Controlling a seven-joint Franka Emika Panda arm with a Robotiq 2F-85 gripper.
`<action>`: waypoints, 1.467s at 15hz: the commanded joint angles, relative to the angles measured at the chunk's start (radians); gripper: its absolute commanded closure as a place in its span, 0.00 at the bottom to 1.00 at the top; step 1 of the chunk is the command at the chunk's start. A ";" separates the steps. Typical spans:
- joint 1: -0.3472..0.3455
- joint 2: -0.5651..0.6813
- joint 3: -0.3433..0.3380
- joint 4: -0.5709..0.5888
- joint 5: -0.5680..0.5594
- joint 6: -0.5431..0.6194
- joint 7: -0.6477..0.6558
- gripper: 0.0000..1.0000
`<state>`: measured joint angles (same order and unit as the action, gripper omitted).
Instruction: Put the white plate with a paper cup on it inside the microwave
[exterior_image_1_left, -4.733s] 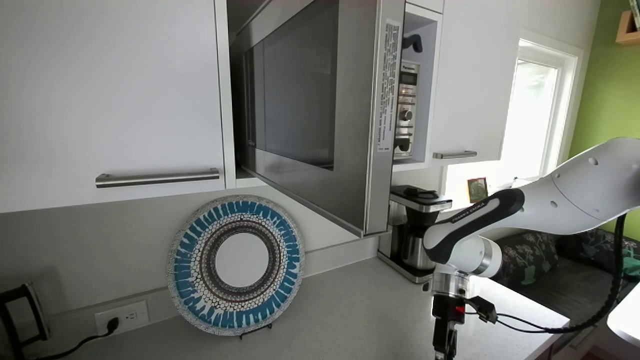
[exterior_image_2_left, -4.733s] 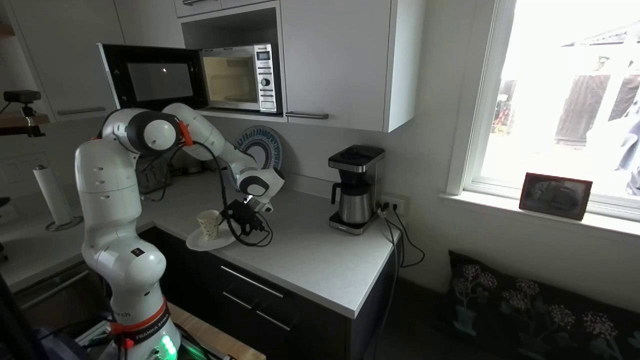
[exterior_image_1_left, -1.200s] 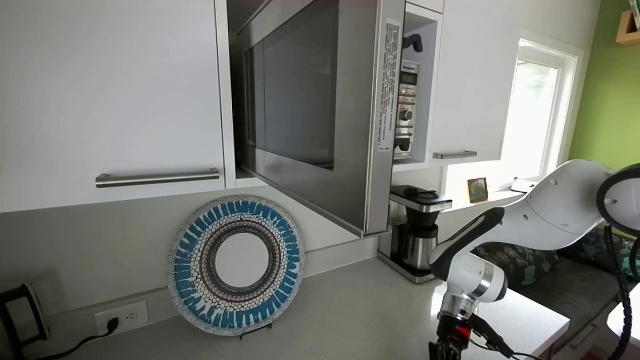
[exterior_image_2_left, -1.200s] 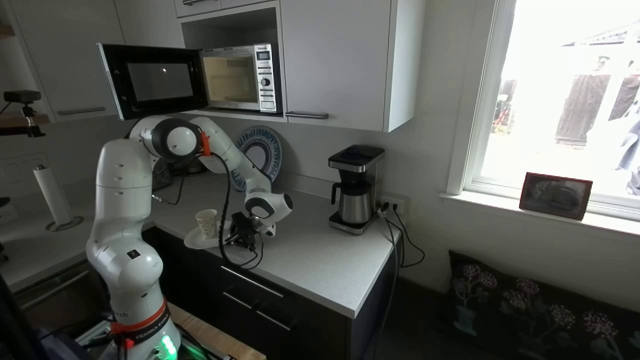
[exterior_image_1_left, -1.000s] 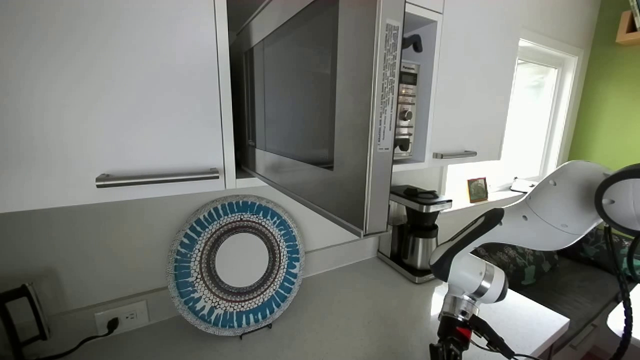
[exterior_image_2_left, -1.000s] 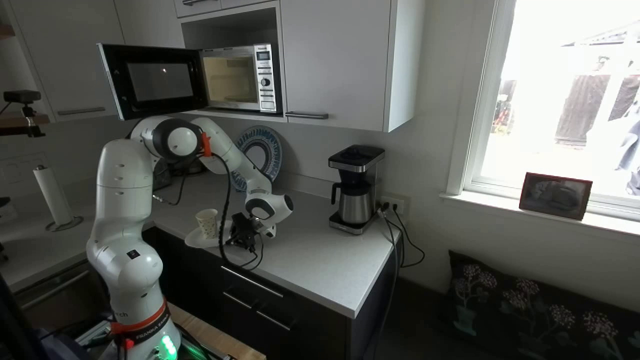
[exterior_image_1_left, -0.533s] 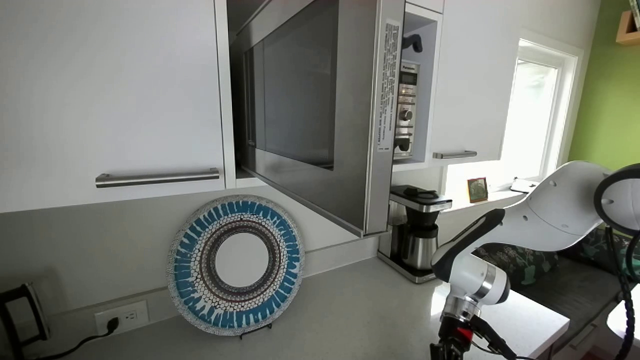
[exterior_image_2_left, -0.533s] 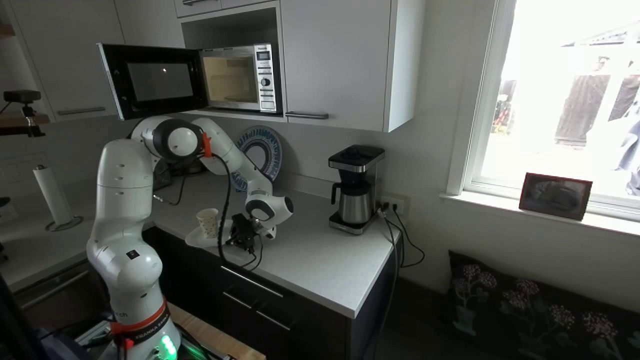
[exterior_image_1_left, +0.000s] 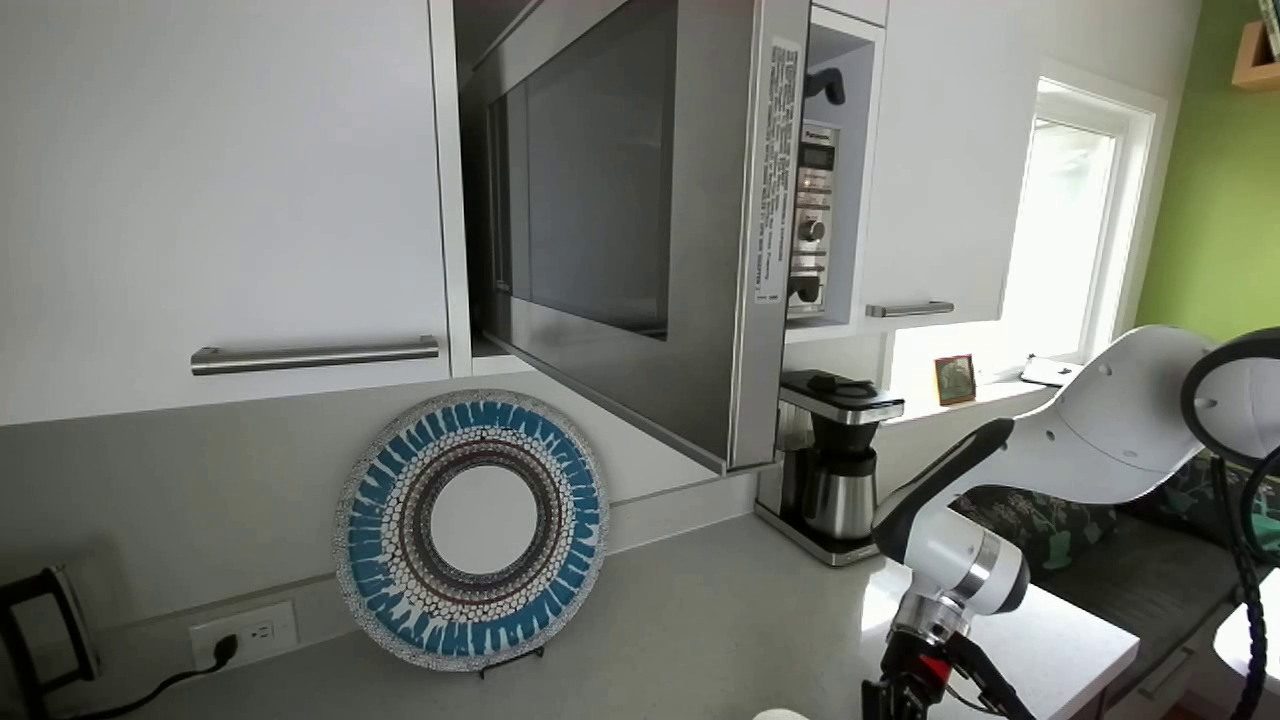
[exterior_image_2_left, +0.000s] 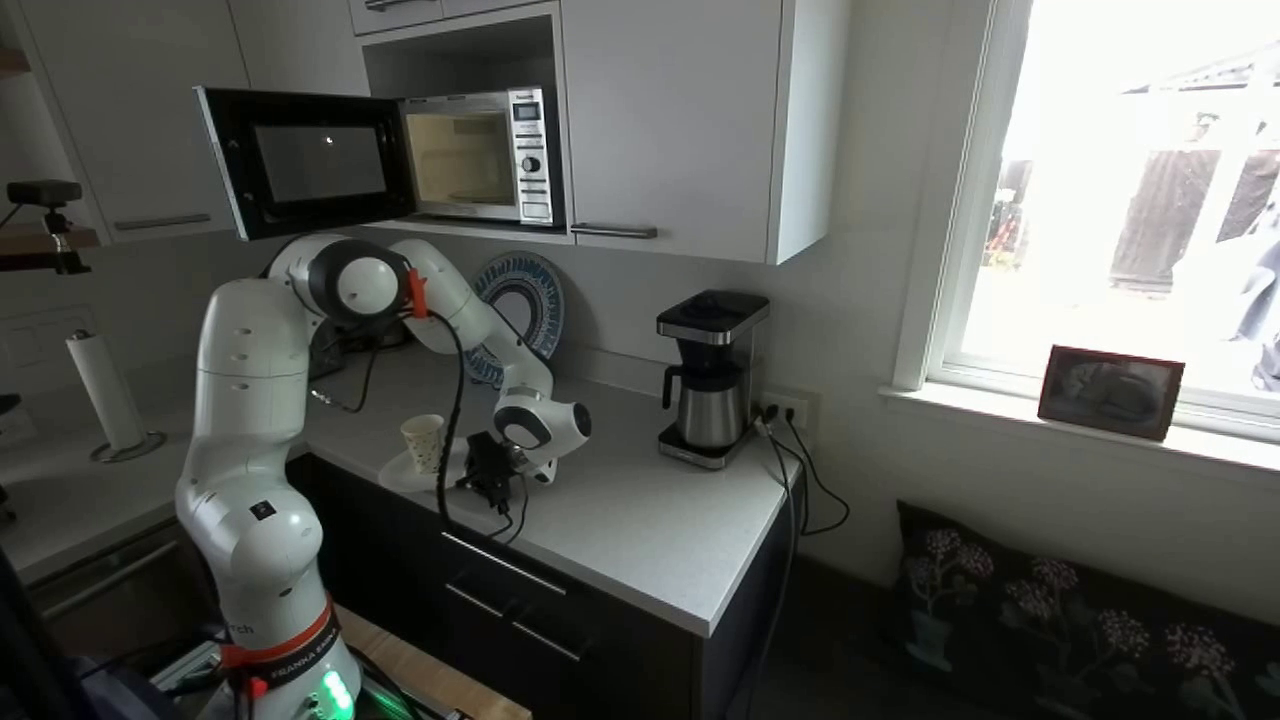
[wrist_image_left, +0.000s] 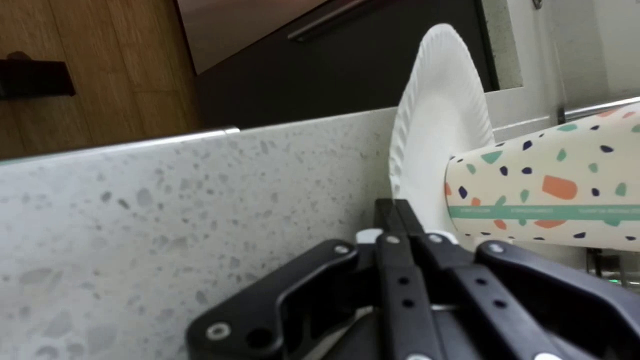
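- I see a pale counter (exterior_image_2_left: 620, 510), a bright window (exterior_image_2_left: 1120, 190), the microwave (exterior_image_2_left: 514, 160) standing open.
- The paper cup (wrist_image_left: 540, 182) sits on the white plate (wrist_image_left: 427, 135), at the counter's edge.
- My gripper (wrist_image_left: 397, 204) pinches the plate's rim.

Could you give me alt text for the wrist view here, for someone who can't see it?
The gripper is shut on the rim of a white plate that carries a paper cup flecked with colour, seen sideways at right. Speckled counter fills the lower left; beyond its edge are a wooden floor and a dark cabinet.
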<state>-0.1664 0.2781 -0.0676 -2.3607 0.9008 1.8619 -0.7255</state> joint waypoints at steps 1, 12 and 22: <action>-0.018 0.016 -0.012 -0.002 0.061 -0.008 -0.060 1.00; -0.047 0.022 -0.039 0.001 0.188 -0.079 -0.179 1.00; -0.066 0.074 -0.067 0.006 0.283 -0.196 -0.301 1.00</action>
<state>-0.2182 0.3179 -0.1234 -2.3600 1.1375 1.7190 -0.9624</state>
